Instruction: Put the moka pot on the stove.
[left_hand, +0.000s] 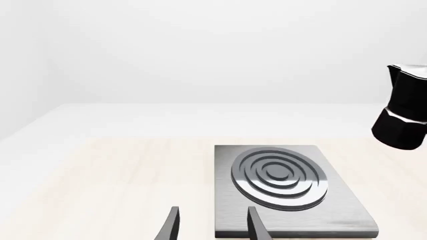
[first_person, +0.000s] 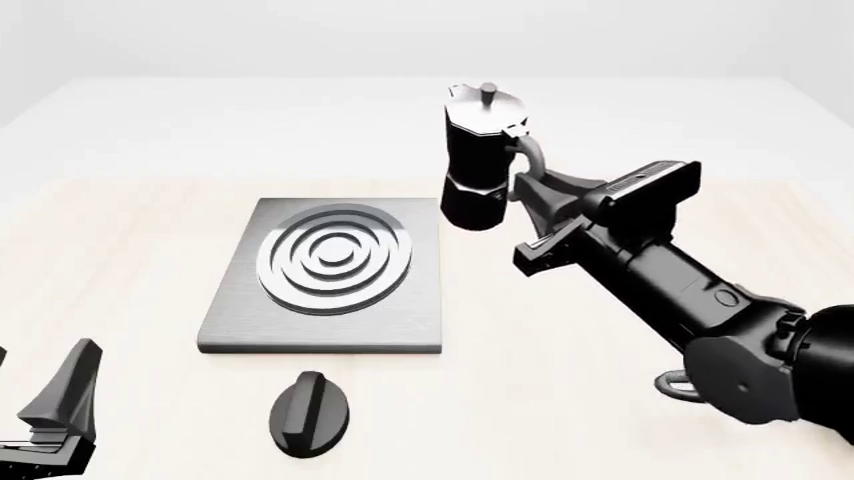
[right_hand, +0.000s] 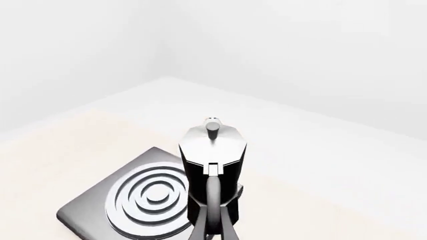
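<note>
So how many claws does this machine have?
2. The left claw waits open at the near-left table corner; the right claw holds the faceted black moka pot aloft beside the grey metallic stove slab.

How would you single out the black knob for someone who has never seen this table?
Find the grey stove with its ringed burner, left of the middle of the table. The black knob lies flat just in front of its near edge. It is a small oval with a raised ridge, unlike the tall moka pot.
</note>
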